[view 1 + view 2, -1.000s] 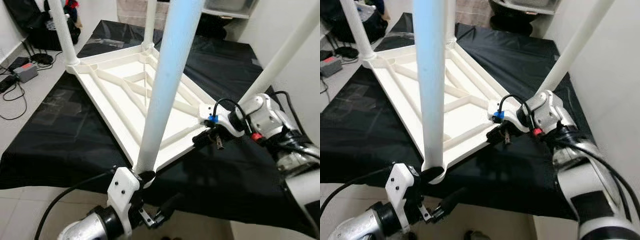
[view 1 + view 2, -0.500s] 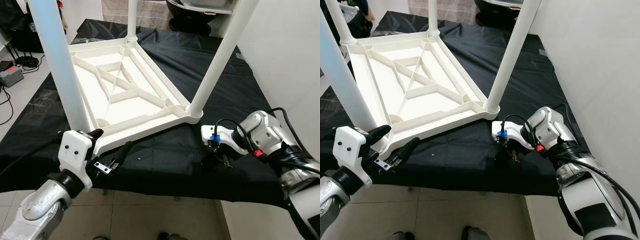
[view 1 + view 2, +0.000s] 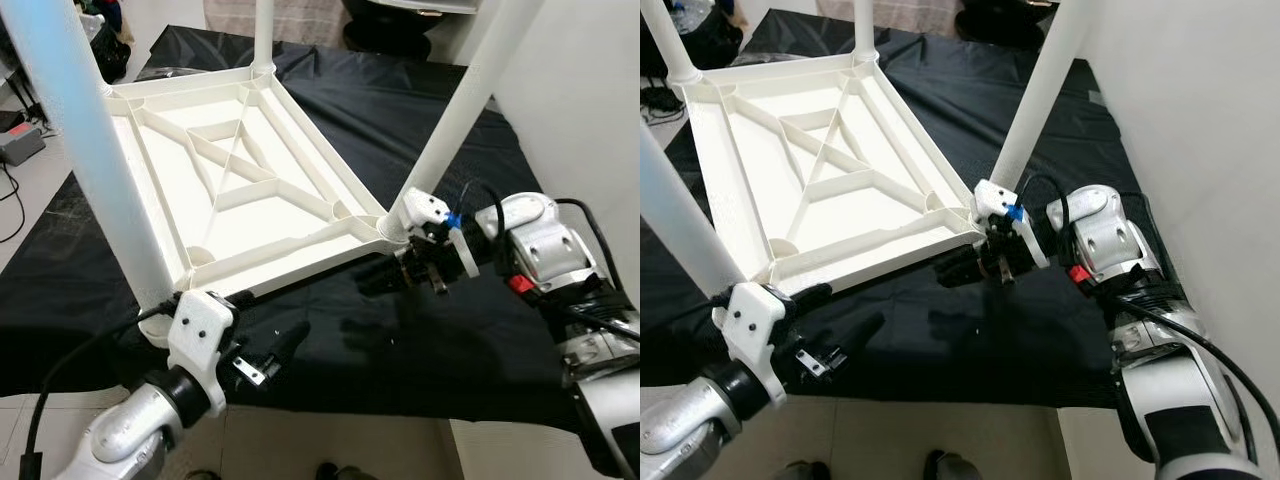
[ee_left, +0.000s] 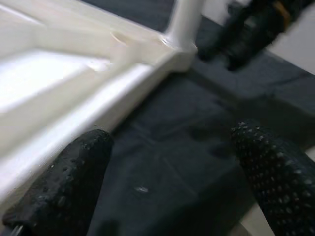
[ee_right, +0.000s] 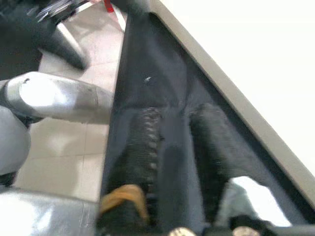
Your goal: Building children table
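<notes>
The white children's table (image 3: 240,190) lies upside down on the black cloth (image 3: 420,330), legs pointing up. The left gripper (image 3: 262,352) hovers just off the near corner by one leg (image 3: 100,170), its fingers (image 4: 74,182) spread and empty. The right gripper (image 3: 965,268) sits beside the other near leg (image 3: 1035,100), fingers close together over the cloth, clasping nothing.

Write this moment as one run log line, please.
table: upside down on black cloth, legs up | left pincer: open, beside near edge | right pincer: beside near right corner, state unclear
</notes>
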Motion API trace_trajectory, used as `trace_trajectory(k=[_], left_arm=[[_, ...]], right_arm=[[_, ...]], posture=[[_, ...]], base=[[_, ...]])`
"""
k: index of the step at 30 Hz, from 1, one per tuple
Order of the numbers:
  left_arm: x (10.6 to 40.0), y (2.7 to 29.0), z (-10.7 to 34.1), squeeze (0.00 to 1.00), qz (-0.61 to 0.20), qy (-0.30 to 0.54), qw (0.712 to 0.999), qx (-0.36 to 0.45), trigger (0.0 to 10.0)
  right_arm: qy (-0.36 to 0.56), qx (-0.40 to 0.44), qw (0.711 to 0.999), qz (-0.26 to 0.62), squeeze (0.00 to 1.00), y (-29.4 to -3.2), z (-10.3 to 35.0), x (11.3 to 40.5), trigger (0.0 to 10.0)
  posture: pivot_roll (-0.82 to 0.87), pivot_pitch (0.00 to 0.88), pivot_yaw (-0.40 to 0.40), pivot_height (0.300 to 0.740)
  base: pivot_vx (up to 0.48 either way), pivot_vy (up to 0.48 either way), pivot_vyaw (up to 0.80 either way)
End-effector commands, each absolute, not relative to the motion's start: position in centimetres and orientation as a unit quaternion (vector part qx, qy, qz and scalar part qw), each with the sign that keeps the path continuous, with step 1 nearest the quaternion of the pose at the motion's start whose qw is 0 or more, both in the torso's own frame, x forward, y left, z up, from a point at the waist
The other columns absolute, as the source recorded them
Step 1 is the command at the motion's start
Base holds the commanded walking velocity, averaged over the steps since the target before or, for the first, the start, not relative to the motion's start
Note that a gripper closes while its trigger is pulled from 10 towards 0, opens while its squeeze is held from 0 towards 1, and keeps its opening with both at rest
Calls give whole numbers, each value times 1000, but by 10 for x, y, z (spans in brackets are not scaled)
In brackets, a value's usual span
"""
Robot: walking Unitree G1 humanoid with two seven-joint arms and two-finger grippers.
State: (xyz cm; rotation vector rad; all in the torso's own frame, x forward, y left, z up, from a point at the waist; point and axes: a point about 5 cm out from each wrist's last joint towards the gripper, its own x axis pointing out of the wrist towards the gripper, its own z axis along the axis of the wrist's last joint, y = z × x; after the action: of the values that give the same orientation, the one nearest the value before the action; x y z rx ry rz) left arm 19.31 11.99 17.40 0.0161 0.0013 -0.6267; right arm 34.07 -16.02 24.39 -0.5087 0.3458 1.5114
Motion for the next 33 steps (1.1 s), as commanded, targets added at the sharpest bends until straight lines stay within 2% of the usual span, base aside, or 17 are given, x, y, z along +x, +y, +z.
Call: trace_trajectory(k=[1,3,5,8,12,13,14,15,16,17,23,28,33], left_arm=[[187,112,170,0,-325,12,946,6,10000],[188,114,171,0,-316,9,949,10,10000],[189,116,171,0,-306,7,952,17,10000],[192,122,173,0,-280,1,960,28,10000],[193,124,175,0,-273,-3,961,31,10000],[193,124,176,0,-272,-6,962,33,10000],[192,124,178,0,-271,-9,962,35,10000],[192,124,178,0,-271,-9,962,35,10000],[192,125,179,0,-271,-11,962,35,10000],[192,124,179,0,-271,-12,962,34,10000],[191,123,179,0,-273,-11,961,33,10000],[192,122,180,0,-272,-14,962,32,10000],[192,122,182,0,-270,-16,962,32,10000]], right_arm=[[143,-259,687,664,1000,-156,239,342,10000],[152,-308,675,654,1000,-145,227,343,10000],[154,-319,672,651,1000,-139,223,344,10000],[154,-343,683,627,1000,-123,215,351,10000],[162,-351,696,605,1000,-119,214,357,10000],[159,-353,705,594,573,-119,216,361,10000],[151,-352,711,589,404,-121,220,364,10000],[151,-352,711,589,404,-121,220,364,10000],[143,-349,713,591,294,-122,224,365,10000],[130,-337,710,604,0,-124,231,363,10000],[108,-307,703,632,0,-127,247,361,10000],[138,-353,720,581,0,-126,238,373,10000],[165,-385,716,558,0,-128,230,377,10000]], posture=[[-7,209,-131,740],[-3,209,-128,740],[-1,209,-127,740],[7,213,-124,740],[15,215,-126,740],[16,216,-125,740],[18,218,-126,740],[18,218,-126,740],[17,221,-126,740],[15,224,-125,740],[11,228,-123,740],[13,230,-125,740],[13,231,-126,740]], base=[[0,0,0],[0,0,0],[0,0,0],[0,0,0],[0,0,0],[0,0,0],[0,0,0],[0,0,0],[0,0,0],[0,0,0],[0,0,0],[0,0,0],[0,0,0]])
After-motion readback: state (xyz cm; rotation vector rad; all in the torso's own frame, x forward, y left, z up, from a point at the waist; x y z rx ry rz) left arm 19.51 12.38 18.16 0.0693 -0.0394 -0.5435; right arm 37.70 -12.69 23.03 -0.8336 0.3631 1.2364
